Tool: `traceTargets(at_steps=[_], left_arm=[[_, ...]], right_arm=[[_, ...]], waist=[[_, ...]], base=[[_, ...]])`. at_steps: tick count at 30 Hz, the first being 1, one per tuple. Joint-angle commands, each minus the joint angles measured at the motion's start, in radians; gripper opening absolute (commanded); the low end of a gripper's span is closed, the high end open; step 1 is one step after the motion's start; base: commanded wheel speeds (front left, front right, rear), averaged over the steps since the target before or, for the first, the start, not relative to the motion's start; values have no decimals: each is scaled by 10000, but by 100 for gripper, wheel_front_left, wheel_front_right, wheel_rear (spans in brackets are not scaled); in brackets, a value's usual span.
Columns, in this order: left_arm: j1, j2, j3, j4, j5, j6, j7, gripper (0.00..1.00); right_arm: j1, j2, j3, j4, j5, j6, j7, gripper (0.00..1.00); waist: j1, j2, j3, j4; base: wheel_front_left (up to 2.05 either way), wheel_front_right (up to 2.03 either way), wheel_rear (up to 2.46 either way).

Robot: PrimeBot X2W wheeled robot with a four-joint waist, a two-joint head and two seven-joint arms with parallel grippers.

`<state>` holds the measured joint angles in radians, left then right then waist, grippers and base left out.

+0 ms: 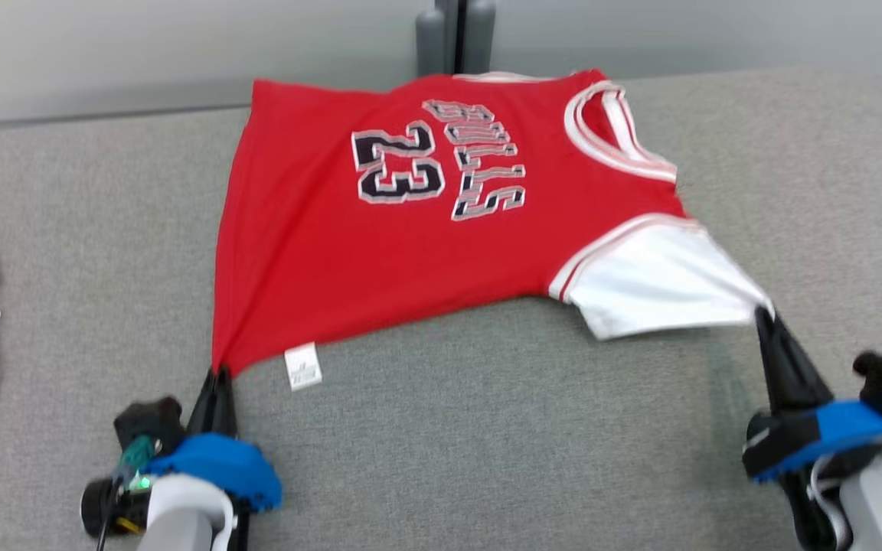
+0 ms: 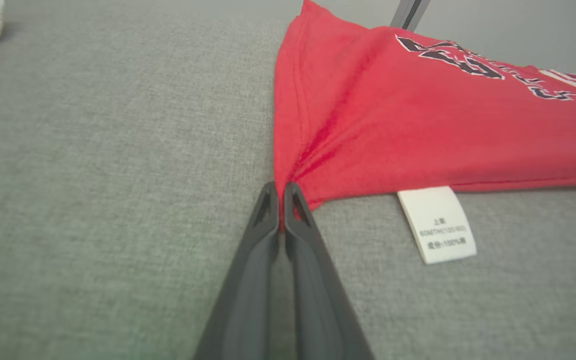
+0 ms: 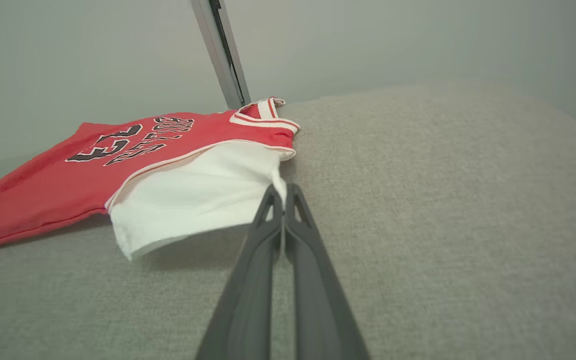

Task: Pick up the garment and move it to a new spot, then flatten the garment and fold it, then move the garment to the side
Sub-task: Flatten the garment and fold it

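Garment (image 1: 410, 252) taut: left hand (image 1: 218, 374) pinching its hem corner, right hand (image 1: 763, 313) pinching white sleeve (image 1: 655, 283) tip; uneven pull may slip sleeve grip.

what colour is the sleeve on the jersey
White sleeve on the red jersey; best in the head view.

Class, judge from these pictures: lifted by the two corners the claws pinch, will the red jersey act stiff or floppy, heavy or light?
Probably floppy: the red jersey puckers into folds at the left claw. Likely light: a small pinch by the right claw holds its white sleeve up.
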<state>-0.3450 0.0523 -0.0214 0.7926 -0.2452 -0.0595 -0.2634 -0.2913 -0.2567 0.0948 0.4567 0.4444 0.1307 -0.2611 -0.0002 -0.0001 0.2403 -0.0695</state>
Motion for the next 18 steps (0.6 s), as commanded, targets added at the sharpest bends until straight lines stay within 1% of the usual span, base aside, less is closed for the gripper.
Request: traceTargets(at_steps=[1,7,11,18], left_arm=[[358,26,91,3,-61,4,-17,0],[1329,3,404,-374,-198,-109,-10,0],[1961,0,507,-606,-476,-108,-10,0],[3090,3,393,-1130,-980,-15,-12,0]], right_arm=[[296,59,-36,-12,58,1,-59,0],[1703,369,-354,145,273,-1,-59,0],[2382,396,-352,203,266,-2,-59,0],[3596,516,-430,310,542,-4,-59,0]], waist=[[2,1,-307,-234],[2,1,-1083,-433],[2,1,-1579,-550],[2,1,-2301,-372]], base=[[0,0,0],[0,0,0],[0,0,0],[0,0,0]])
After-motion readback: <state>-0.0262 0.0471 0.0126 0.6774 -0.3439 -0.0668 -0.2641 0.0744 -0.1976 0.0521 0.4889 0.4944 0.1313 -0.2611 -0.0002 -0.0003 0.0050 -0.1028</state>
